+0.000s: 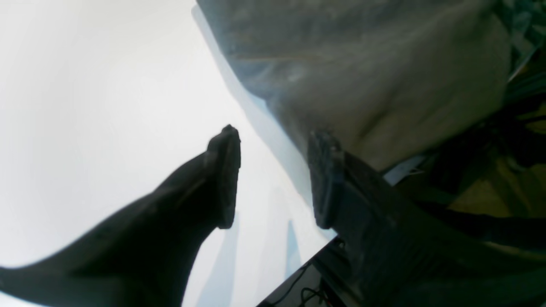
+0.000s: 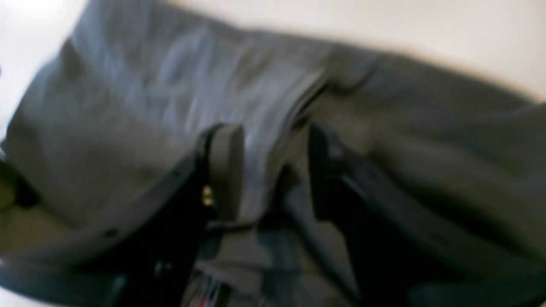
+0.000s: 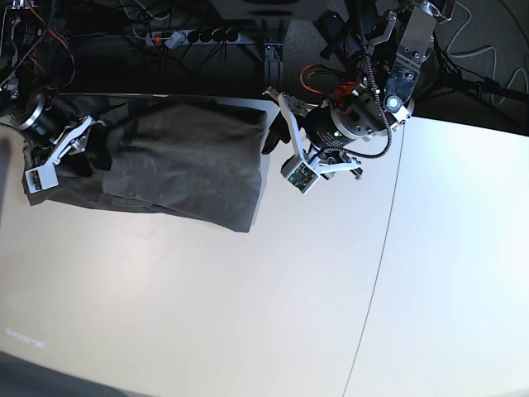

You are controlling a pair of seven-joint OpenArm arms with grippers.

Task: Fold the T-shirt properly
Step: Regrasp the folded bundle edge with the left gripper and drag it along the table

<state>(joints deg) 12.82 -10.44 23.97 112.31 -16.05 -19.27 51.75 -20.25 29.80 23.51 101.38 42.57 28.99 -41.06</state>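
A tangle of dark cables and a black power strip [image 3: 178,36] crowd the upper edge of the base view just behind the pale tabletop [image 3: 207,306], whose lower and right parts lie bare. The dark olive-grey cotton T-shirt [image 3: 178,161] lies bunched into a creased oblong at the upper left, along the table's far edge. The left gripper [image 1: 273,179] hangs with jaws apart at its right end, both fingers clear of the cloth, while the right gripper [image 2: 268,170] stands spread over the folds at its left end.
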